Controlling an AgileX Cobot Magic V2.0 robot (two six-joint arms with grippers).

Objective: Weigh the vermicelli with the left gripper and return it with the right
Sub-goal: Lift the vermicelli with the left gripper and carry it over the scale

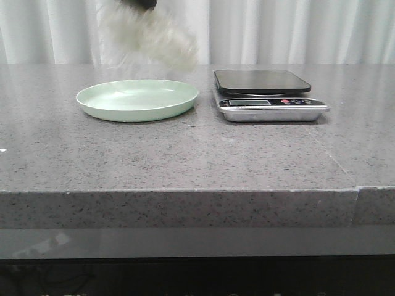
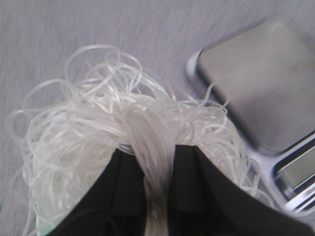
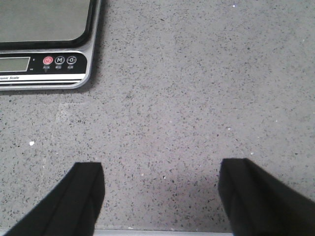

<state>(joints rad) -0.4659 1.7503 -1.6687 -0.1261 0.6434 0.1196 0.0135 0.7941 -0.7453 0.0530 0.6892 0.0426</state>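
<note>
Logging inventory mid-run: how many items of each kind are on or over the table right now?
Vermicelli, held above the table by the left gripper: 1
Plate, nothing on it: 1
Scale, nothing on it: 1
Total: 3

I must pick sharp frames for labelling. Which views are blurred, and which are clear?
Front view: the vermicelli is smeared by motion; plate and scale are sharp. Left wrist view: strands fairly clear, scale soft. Right wrist view: all sharp, faint shadow between the right gripper fingers.
</note>
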